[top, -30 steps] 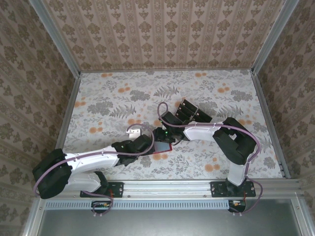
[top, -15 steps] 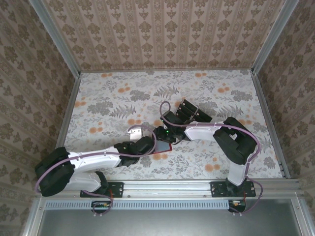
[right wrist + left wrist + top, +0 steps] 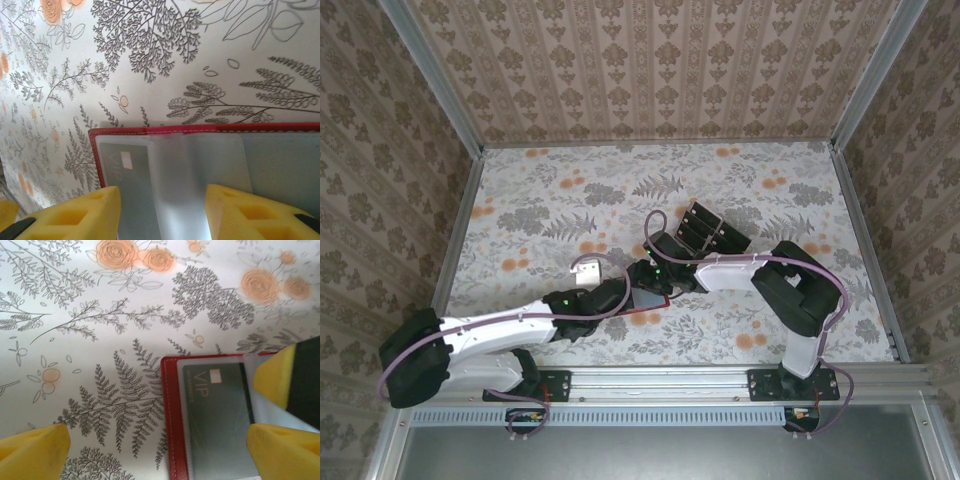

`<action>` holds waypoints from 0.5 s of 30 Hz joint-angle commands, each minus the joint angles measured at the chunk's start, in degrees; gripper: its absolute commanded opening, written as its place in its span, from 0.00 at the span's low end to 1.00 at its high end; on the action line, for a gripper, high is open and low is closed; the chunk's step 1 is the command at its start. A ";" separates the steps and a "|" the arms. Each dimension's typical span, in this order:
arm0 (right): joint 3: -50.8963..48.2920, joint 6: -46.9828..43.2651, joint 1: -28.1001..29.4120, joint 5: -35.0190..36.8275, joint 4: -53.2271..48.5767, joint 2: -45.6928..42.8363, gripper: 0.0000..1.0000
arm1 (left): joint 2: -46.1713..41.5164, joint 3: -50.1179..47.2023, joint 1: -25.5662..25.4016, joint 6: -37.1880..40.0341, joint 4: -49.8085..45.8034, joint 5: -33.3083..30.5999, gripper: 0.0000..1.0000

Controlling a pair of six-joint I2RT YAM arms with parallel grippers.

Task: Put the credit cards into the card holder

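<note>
left arm (image 3: 490, 330), right arm (image 3: 730, 268): white shells, black joints | cables (image 3: 588, 259): purple | finger pads (image 3: 35, 450): yellow foam

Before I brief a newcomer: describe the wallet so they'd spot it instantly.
On the flowered table, look midway across, toward the near edge. The wallet lies open, red, a grey VIP card under clear plastic, unlike the dark slotted tray behind.

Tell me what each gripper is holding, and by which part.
Nothing is gripped. The left gripper and the right gripper both stand open over the opened card holder. Whether a fingertip presses down on it cannot be told.
</note>
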 commanded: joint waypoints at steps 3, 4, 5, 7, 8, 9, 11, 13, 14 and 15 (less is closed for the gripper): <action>-2.52 4.73 1.30 2.40 1.22 0.10 0.51 | -5.64 -5.02 0.69 7.55 8.79 3.78 1.00; -2.72 5.19 1.25 2.69 1.44 0.10 0.51 | -6.56 -5.90 0.69 8.16 10.21 4.55 1.00; -2.83 5.52 1.27 2.94 1.54 0.11 0.51 | -7.19 -6.63 0.62 8.72 11.32 5.07 1.00; -2.87 5.93 1.29 3.06 1.60 0.06 0.52 | -8.10 -7.93 0.43 9.42 13.48 6.09 1.00; -2.84 6.16 1.20 3.04 1.55 0.02 0.53 | -8.16 -8.40 0.34 9.85 14.54 6.56 1.00; -2.88 6.29 1.20 3.06 1.58 0.05 0.53 | -8.03 -8.82 0.10 10.29 15.74 7.11 1.00; -3.11 6.57 1.18 3.13 1.72 -0.10 0.53 | -7.29 -9.12 -0.41 10.99 17.70 7.67 1.00; -3.26 6.90 1.13 3.19 1.80 -0.29 0.53 | -5.74 -8.66 -0.79 11.28 18.55 7.87 1.00; -3.58 7.08 1.11 3.30 1.93 -0.44 0.53 | -4.82 -8.52 -0.97 11.54 18.99 7.96 1.00; -3.67 7.31 1.06 3.39 1.91 -0.60 0.54 | -3.85 -8.29 -1.14 11.72 19.52 7.99 1.00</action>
